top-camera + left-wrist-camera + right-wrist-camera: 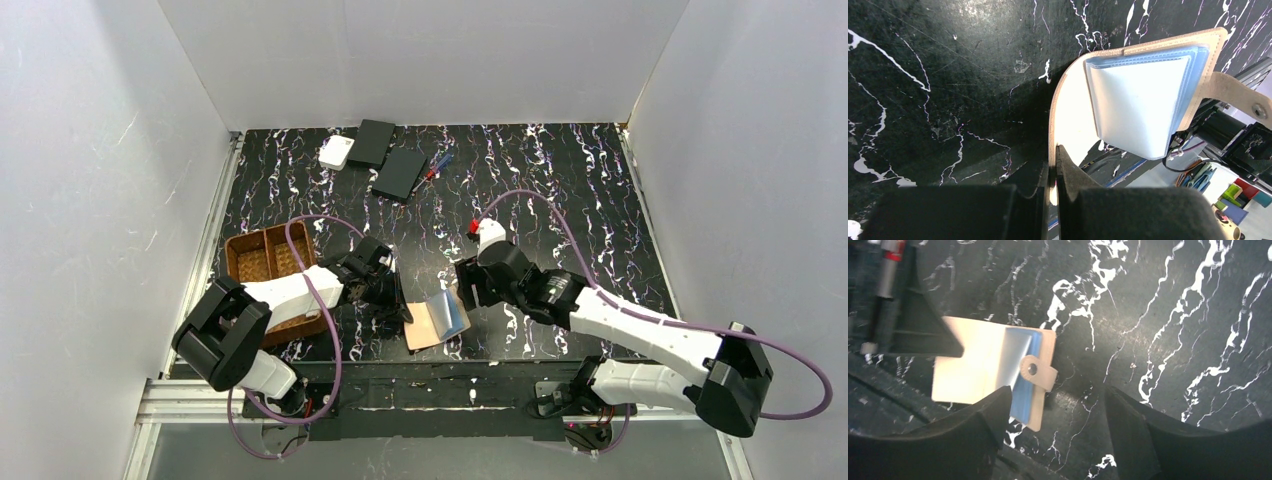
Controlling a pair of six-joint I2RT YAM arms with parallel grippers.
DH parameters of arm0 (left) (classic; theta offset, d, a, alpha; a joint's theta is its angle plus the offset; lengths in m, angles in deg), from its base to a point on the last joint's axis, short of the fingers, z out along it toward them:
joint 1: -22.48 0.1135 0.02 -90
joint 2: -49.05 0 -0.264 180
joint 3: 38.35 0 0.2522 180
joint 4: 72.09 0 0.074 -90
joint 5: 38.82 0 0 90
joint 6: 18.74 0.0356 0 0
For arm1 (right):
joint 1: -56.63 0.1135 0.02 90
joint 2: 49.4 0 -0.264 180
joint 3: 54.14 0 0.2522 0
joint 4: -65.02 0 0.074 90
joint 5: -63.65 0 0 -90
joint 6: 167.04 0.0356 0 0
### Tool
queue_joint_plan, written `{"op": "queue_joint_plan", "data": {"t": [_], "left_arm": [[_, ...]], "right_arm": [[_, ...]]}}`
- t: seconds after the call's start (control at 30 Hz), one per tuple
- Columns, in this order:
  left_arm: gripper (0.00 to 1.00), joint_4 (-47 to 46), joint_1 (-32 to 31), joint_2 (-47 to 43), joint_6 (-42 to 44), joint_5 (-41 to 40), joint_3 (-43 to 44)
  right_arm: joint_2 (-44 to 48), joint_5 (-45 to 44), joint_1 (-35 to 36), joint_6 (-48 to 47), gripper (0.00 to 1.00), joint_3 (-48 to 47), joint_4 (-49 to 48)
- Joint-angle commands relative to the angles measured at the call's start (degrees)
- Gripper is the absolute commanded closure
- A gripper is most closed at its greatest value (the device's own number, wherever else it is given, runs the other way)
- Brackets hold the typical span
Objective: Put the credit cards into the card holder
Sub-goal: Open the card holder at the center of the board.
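Note:
The card holder (437, 318) lies open near the table's front edge, tan outside, with bluish clear pockets (1138, 100) and a clasp tab (1040, 372). My left gripper (397, 300) is shut on the edge of the holder's left flap (1052, 170), and that flap curves upward from the fingers. My right gripper (465, 287) stands open above the holder's right edge, with that edge and the clasp tab between its fingers (1055, 402). No credit cards can be made out in any view.
A brown woven divided tray (262, 262) sits beneath my left arm. At the back are a white square box (336, 152), two flat black boxes (372, 142) (401, 173) and a pen (437, 165). White walls enclose the table.

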Motion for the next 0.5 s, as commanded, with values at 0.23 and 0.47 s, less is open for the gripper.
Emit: {"op": "queue_joint_plan", "data": {"t": [0.23,0.47], "left_arm": [[1.0,2.6,-0.26,-0.52,1.39,-0.48,1.44],[1.0,2.64,-0.28,-0.67,1.35,-0.57,1.26]], "right_arm": [[0.84,20.49,0.29,-0.33,0.99,0.08,-4.68],[-1.47,16.28,0.27,3.2,0.99,5.93,-6.55]]}}
